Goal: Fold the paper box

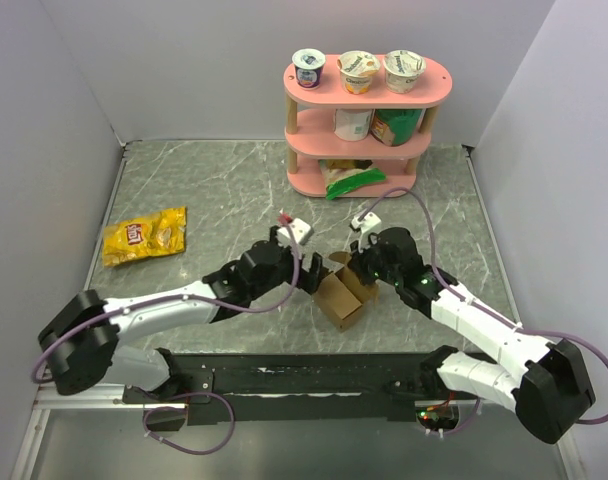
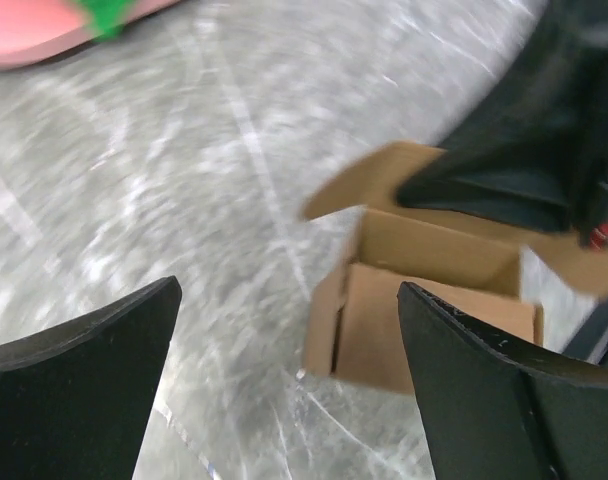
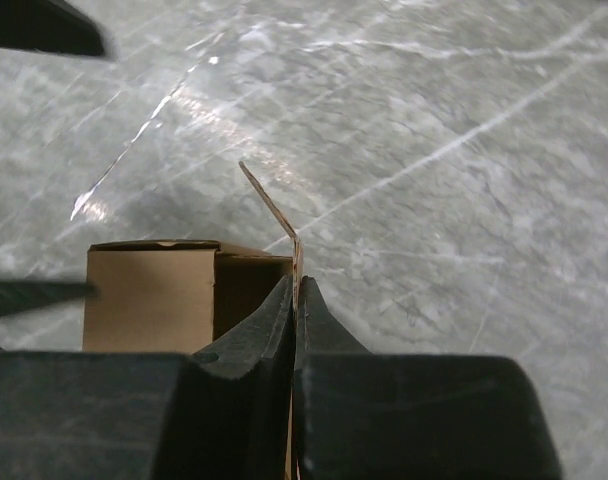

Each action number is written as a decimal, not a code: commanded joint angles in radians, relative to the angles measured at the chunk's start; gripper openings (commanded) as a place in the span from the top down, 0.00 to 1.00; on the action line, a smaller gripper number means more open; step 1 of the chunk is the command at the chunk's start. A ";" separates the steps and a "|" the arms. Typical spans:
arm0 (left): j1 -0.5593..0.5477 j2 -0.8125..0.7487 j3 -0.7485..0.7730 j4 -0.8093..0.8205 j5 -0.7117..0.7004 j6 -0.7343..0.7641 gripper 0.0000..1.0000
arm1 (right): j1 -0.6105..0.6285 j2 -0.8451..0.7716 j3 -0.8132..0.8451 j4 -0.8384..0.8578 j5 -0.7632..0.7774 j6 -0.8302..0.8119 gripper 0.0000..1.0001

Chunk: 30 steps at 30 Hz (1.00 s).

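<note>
Grey marble table (image 1: 204, 190), white walls (image 1: 184, 60), pink shelf (image 1: 374, 101).

right jaws pinched on thin flap of paper box (image 3: 149, 300); marble table (image 3: 464, 150).

Paper box (image 1: 341, 295) before shelf (image 1: 324, 97), snack bag (image 1: 144, 236) far left

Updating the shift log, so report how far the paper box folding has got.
Done: the paper box already stands with its walls up. In hand: the right gripper is shut on a thin top flap; the left gripper is open, gripping nothing. Left: the top is open, so the flaps need closing.
</note>
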 commanded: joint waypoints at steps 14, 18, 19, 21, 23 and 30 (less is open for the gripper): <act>0.030 -0.083 -0.173 0.067 0.147 -0.664 0.21 | 0.027 0.036 0.025 0.040 0.187 0.213 1.00; 0.068 -0.017 -0.189 0.167 0.218 -0.718 0.46 | 0.037 0.028 0.006 0.040 0.196 0.234 1.00; 0.070 0.009 -0.189 0.190 0.224 -0.721 0.47 | 0.045 0.025 0.005 0.041 0.199 0.246 1.00; 0.070 0.039 -0.187 0.219 0.242 -0.723 0.51 | 0.057 0.014 -0.006 0.050 0.204 0.255 1.00; 0.071 0.091 -0.172 0.247 0.256 -0.720 0.55 | 0.073 0.006 -0.014 0.069 0.198 0.262 1.00; 0.071 0.186 -0.111 0.226 0.244 -0.678 0.64 | 0.117 -0.066 -0.067 0.132 0.167 0.233 0.97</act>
